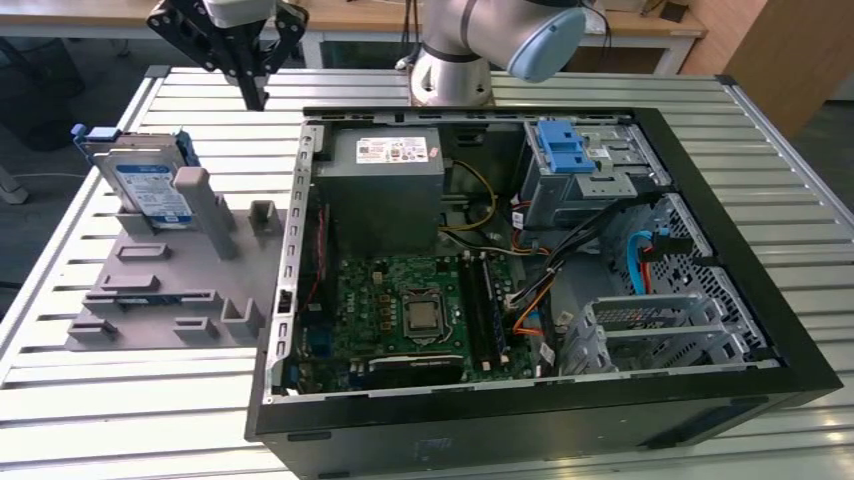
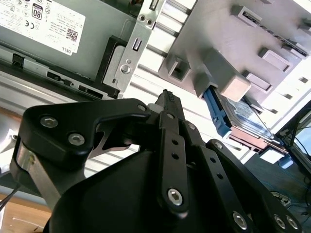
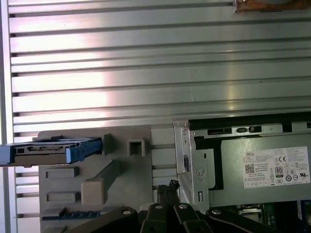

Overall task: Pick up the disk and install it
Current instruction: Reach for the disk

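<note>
Gripper: we see the gripper (image 1: pixel 254 98) hanging above the slatted table, at the exterior view's upper left. Its fingers are drawn together to one narrow tip with nothing between them.
Gripper, close up: in the second wrist view the two fingertips (image 2: pixel 167 99) lie pressed side by side. They point down at bare table slats between the holder and the case.
Nearest things: the tip hangs over the strip of table between the grey holder and the corner of the open case, and touches neither.
Disk: we find the disk (image 1: pixel 140 185) standing on edge in the grey holder (image 1: pixel 174 290), at the exterior view's left, well apart from the gripper. Its labelled face is turned to the front, where an upright post of the holder stands clear of it. The blue side rails show along its edges.
Disk, first wrist view: the disk (image 3: pixel 48 150) shows edge-on, and its blue rail end is just beside a small block of the holder.
Table: the table (image 1: pixel 134 400) is metal, with long slats, and carries both the holder and the case.
Computer case: the computer case (image 1: pixel 534 425) lies open on its side, at the exterior view's centre and right.
Inside the case: we can make out the power-supply box (image 1: pixel 387 190) with its white sticker, the motherboard (image 1: pixel 400 310) below it and a blue latch (image 1: pixel 567 150) on the drive bay.
Arm: the arm (image 1: pixel 494 40) rises behind the case at the top of the exterior view.
</note>
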Action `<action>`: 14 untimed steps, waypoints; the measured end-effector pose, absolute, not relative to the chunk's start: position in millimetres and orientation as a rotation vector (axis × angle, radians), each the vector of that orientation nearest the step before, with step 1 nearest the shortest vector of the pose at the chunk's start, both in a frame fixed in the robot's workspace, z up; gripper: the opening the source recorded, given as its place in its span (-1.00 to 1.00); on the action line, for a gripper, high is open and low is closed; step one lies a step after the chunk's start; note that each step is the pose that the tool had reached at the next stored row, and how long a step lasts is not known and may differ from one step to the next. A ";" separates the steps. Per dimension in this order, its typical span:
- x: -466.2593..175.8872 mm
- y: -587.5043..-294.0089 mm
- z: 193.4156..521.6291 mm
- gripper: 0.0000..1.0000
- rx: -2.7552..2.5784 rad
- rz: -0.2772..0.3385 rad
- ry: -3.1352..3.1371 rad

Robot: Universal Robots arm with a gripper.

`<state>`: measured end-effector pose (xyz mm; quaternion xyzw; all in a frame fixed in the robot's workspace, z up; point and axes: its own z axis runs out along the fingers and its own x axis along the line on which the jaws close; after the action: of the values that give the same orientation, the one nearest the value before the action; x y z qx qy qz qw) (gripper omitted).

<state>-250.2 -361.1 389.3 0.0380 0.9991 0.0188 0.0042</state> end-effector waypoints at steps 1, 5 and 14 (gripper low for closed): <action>-251.0 -360.9 389.3 -0.79 0.119 0.059 3.130; -254.6 -360.3 389.3 -0.79 0.119 0.059 3.130; -263.3 -358.4 389.2 -0.79 0.119 0.059 3.130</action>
<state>-263.3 -358.4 389.2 0.0380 0.9991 0.0188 0.0043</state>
